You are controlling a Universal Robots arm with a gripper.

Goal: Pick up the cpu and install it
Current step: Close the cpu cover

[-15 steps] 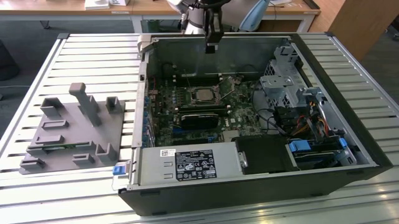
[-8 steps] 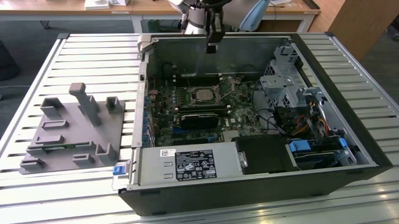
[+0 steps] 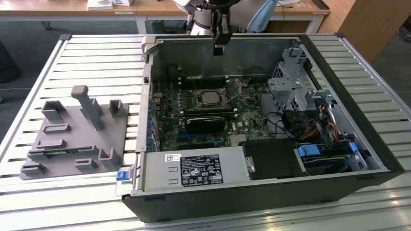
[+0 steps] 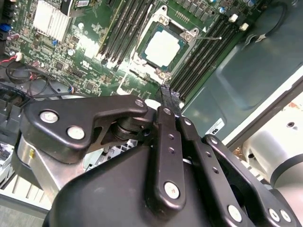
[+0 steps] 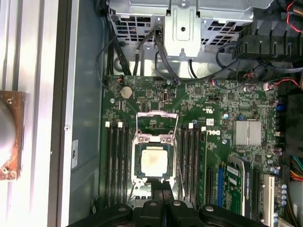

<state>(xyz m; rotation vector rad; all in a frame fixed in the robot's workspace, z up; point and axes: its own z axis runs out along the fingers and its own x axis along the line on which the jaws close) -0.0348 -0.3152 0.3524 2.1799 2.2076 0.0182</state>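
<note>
Exterior view: the gripper (image 3: 220,47) hangs above the open case (image 3: 270,57), over its far wall, well clear of the motherboard (image 3: 247,113). The fingers look pressed together with nothing between them; you see the same in both wrist views, tips joined and empty (image 4: 169,98) (image 5: 161,187).

The cpu (image 3: 207,97) is not on the grey tray (image 3: 70,139) out on the slatted table. It lies flat inside the socket (image 5: 136,182), close to the motherboard's edge that runs along that far wall, silvery top up (image 5: 154,161) (image 4: 162,48). The load plate (image 5: 156,137) stands swung open beside it, so nothing clamps the chip down.

Risks, as you should judge them:
- The chip is loose in the socket. Any nudge from the closed tips could skew it on the contacts.
- A descent off-centre could catch the raised plate or the memory slots (image 5: 116,161) just beside the socket.
- Whether the chip sits fully level in its frame cannot be told from here. Pressing on a tilted chip would likely damage the contacts.
</note>
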